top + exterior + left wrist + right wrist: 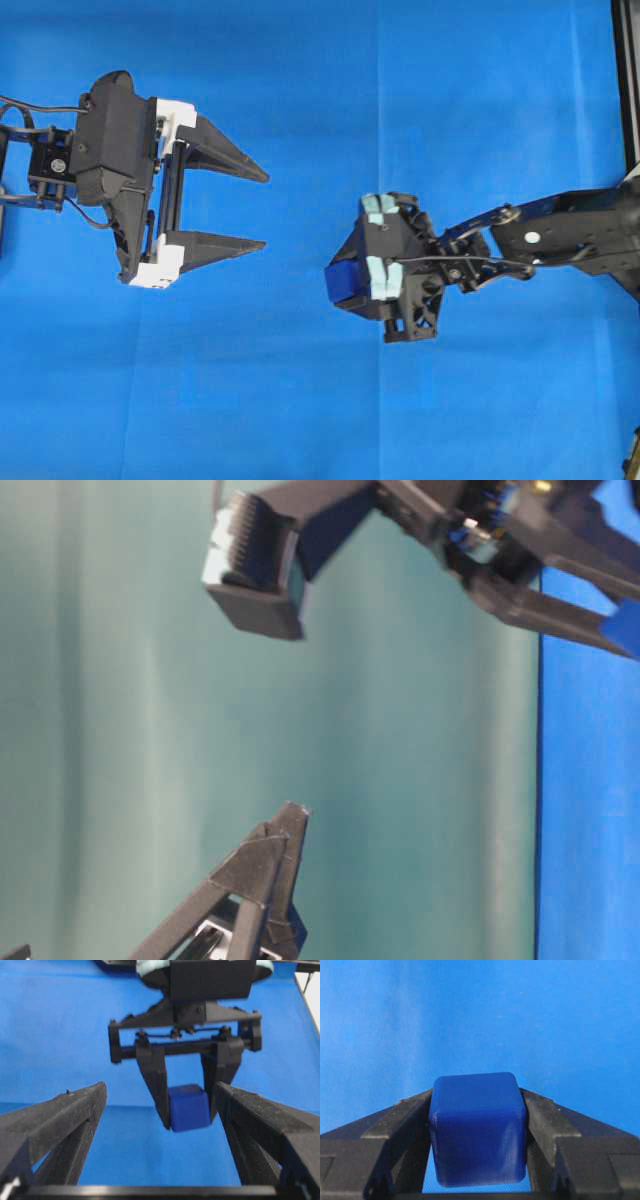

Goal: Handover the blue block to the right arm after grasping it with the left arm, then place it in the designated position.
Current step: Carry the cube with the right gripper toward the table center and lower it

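Between the right end effector's (477, 1110) black fingers, the small dark-blue rounded cube (478, 1130) sits pinched; a shallow grip risks slipping. Left end effector (262, 210) gapes wide, empty.

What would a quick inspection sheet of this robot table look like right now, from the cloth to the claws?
Surface: blue cloth, faint fold lines, bare.
Job's things: blue block held off the cloth between the right gripper's fingers.
Clutter: nothing seen.
Grippers: left gripper open wide, empty, pointing toward the block; right gripper shut on the block.
Cables: thin black cables behind the left gripper; one thin cable along the right wrist.
Surroundings: dark frame edge at the overhead view's right; pale teal backdrop in the table-level view.
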Robot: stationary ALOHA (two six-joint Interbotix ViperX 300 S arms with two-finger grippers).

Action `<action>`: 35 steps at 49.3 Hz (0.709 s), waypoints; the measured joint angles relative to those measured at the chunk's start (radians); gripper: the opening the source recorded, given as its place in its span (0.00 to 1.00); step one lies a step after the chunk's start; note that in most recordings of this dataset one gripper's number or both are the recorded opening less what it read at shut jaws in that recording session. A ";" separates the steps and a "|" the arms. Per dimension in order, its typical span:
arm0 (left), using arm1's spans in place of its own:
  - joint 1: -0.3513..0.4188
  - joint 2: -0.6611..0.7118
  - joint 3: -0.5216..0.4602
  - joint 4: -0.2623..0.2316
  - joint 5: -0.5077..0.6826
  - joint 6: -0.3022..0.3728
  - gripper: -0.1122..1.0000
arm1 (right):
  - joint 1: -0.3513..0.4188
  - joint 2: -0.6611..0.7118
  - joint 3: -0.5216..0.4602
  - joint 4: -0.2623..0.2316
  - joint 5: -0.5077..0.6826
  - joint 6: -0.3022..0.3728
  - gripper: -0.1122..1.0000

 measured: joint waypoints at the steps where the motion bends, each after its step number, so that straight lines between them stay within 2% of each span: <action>1: 0.002 0.002 0.000 0.000 0.000 0.000 0.94 | -0.002 0.009 -0.002 0.003 -0.006 0.000 0.48; 14: 0.002 0.000 0.000 0.000 0.000 0.002 0.94 | -0.041 0.123 -0.038 0.043 -0.061 0.002 0.48; 35: 0.000 0.000 0.000 0.000 0.000 0.002 0.94 | -0.043 0.176 -0.063 0.046 -0.098 0.002 0.48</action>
